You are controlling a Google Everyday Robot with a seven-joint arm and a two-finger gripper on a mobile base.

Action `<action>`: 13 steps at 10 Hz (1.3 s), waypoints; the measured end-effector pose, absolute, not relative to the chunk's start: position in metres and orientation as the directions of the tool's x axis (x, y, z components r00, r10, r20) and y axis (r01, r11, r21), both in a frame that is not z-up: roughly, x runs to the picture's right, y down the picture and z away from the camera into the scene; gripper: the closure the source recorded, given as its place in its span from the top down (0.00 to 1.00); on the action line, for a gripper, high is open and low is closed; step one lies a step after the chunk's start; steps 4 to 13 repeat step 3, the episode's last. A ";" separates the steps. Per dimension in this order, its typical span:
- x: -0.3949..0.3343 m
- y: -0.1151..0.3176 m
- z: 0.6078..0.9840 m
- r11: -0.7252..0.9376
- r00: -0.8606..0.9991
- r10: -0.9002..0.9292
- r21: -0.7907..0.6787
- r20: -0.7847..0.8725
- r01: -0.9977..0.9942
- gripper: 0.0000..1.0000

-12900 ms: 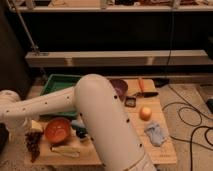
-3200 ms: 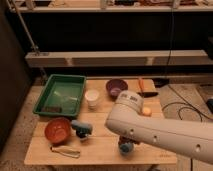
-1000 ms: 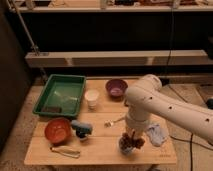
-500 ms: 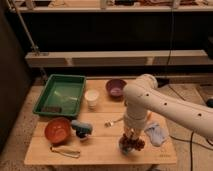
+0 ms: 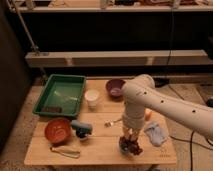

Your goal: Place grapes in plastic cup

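The plastic cup [image 5: 125, 145] sits near the front edge of the wooden surface [image 5: 100, 145], and it is my landmark for everything here. The grapes [image 5: 132, 146] are a dark bunch right at the cup, and they seem to rest on its rim and partly inside it, with some hanging toward the right side. The end effector [image 5: 131, 136] hangs straight above the cup, just over the grapes, and I cannot tell if it is gripping them or has let go. I think this is the risky part. The cup is small and light, and the bunch looks long, so the grapes could spill over the rim or tip the cup over. If the arm lifts while a stem is caught, the cup could come up too or roll off the front edge, which is close. Just right of the cup lies a pale blue cloth [image 5: 155, 132]. Left of the cup a thin metal tool [image 5: 65, 151] lies on the surface, and a bit farther left and back are a blue-grey object [image 5: 81, 128] and an orange bowl [image 5: 57, 130]. Well behind the cup stand a white cup [image 5: 92, 98] and a purple bowl [image 5: 115, 88], and far back to the left is a green tray [image 5: 61, 94]. None of these is near enough to bump.
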State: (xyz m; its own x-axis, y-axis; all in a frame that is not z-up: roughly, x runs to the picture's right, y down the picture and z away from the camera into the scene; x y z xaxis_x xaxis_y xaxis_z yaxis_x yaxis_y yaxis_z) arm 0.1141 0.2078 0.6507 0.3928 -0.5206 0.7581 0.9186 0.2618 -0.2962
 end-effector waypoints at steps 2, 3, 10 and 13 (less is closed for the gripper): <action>0.115 0.209 0.658 0.268 0.406 -0.518 -0.308 0.753 0.913 0.15; 0.116 0.209 0.661 0.271 0.414 -0.517 -0.316 0.749 0.909 0.23; 0.116 0.209 0.661 0.271 0.414 -0.517 -0.316 0.749 0.909 0.23; 0.116 0.209 0.661 0.271 0.414 -0.517 -0.316 0.749 0.909 0.23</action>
